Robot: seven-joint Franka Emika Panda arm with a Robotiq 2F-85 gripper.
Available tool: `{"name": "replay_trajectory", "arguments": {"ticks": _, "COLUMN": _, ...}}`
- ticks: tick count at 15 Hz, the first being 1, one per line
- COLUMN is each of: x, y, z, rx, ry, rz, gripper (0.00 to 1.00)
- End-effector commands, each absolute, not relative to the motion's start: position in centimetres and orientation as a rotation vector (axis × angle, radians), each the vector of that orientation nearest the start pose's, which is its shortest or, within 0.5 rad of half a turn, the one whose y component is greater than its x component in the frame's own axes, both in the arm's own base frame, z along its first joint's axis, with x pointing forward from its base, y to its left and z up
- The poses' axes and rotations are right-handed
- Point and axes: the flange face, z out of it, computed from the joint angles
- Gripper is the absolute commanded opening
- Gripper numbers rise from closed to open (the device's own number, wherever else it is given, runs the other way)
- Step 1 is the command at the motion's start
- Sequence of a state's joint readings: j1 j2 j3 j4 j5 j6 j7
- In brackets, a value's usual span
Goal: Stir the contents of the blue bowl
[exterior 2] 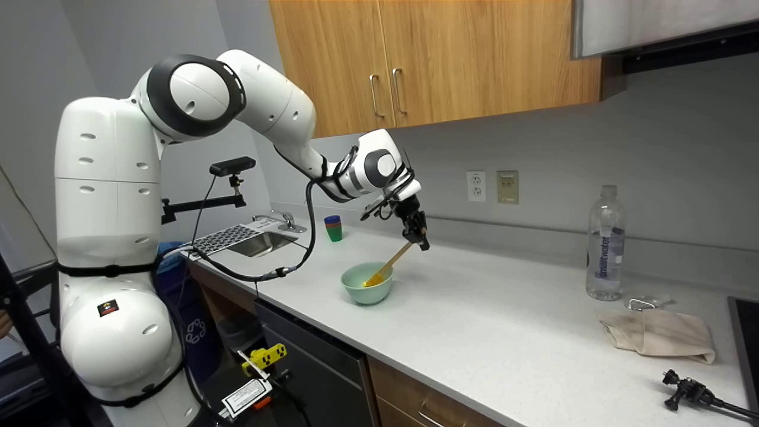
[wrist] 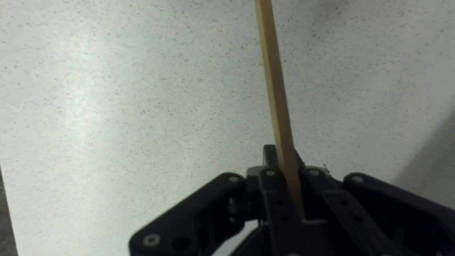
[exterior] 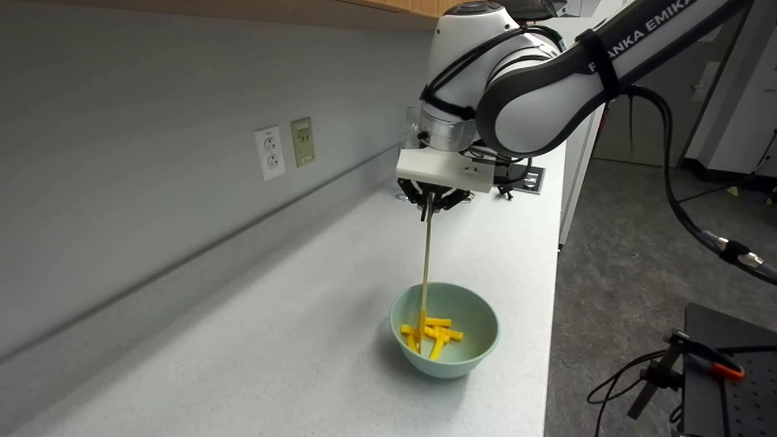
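Note:
The pale teal-blue bowl (exterior: 476,328) stands upright on the counter. It also shows in an exterior view (exterior 2: 363,295). The contents, bright yellow pieces (exterior: 448,333), lie in a small heap at the bowl's bottom. My gripper (exterior: 428,211) is above the bowl and shut on the handle of a long thin stirring stick (exterior: 427,255). The stick has a wooden handle and a yellow lower end that dips into the bowl among the pieces. In the wrist view the stick (wrist: 274,74) runs between the fingers (wrist: 284,160); the bowl and contents are out of that view.
The white counter (exterior: 243,352) runs along a grey wall. Stacked coloured cups (exterior 2: 333,228) and a sink (exterior 2: 261,243) lie beyond the bowl. A water bottle (exterior 2: 605,249), a folded cloth (exterior 2: 658,335) and a black clamp mount (exterior 2: 691,391) are farther along the counter.

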State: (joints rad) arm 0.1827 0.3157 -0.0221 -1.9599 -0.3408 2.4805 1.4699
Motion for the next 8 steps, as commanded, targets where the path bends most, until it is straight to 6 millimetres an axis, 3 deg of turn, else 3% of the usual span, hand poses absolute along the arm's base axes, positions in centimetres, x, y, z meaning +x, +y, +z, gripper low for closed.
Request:
{"name": "replay_trajectory", "arguments": {"ticks": 1, "x": 62.1, "y": 10.6, "z": 33.9, "rx": -2.648, "ry": 1.584, "rz": -0.517, "gripper": 0.02}}
{"name": "replay_trajectory", "arguments": {"ticks": 8, "x": 61.1, "y": 10.9, "z": 32.4, "rx": -2.851, "ry": 1.434, "rz": -0.307, "gripper": 0.02}}
